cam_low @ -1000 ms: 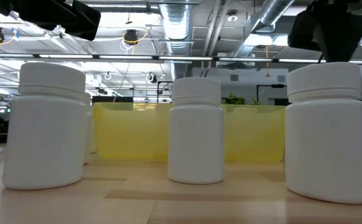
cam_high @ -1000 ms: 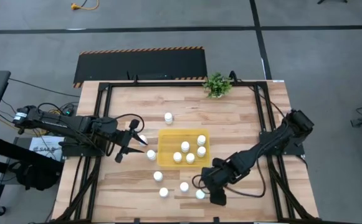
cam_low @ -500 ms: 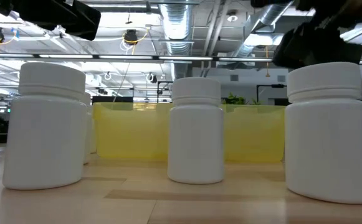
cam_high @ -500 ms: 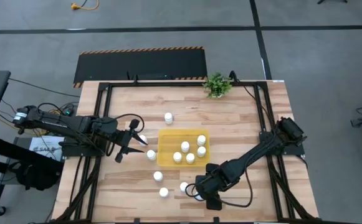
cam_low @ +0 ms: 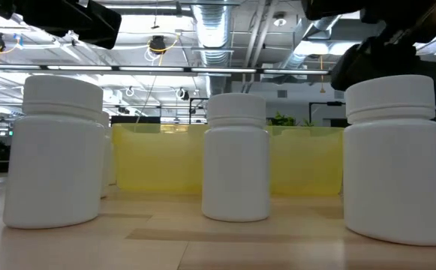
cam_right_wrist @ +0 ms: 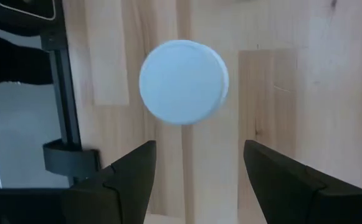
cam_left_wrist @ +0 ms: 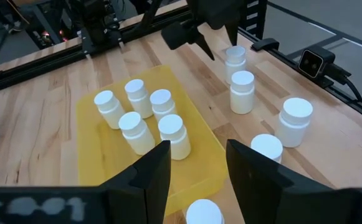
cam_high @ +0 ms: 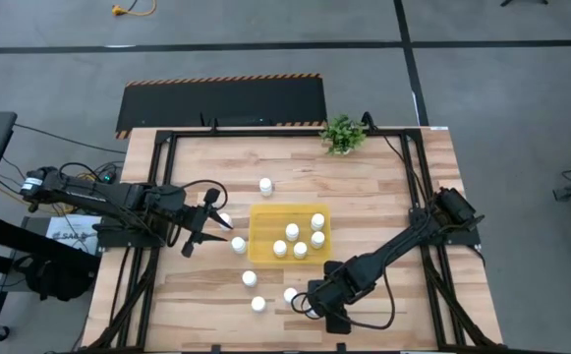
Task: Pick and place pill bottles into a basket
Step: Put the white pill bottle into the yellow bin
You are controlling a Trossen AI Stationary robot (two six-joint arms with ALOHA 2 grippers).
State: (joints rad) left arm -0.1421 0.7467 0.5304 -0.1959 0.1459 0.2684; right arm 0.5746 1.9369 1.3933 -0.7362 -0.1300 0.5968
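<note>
Right end effector (cam_high: 314,304) open, hovering over a bottle (cam_right_wrist: 183,81) at 6 o'clock of yellow basket (cam_high: 262,236); left end effector (cam_high: 209,228) partly open, idle at 9 o'clock.

Five white pill bottles (cam_high: 292,232) upright in yellow basket (cam_high: 261,247).

You see the shallow yellow plastic basket (cam_high: 288,236) at the middle of the wooden worktop (cam_high: 383,197), five small white pill bottles (cam_high: 292,232) inside it. Others stand in front and left of it; the potted green plant (cam_high: 343,134) sits behind.
</note>
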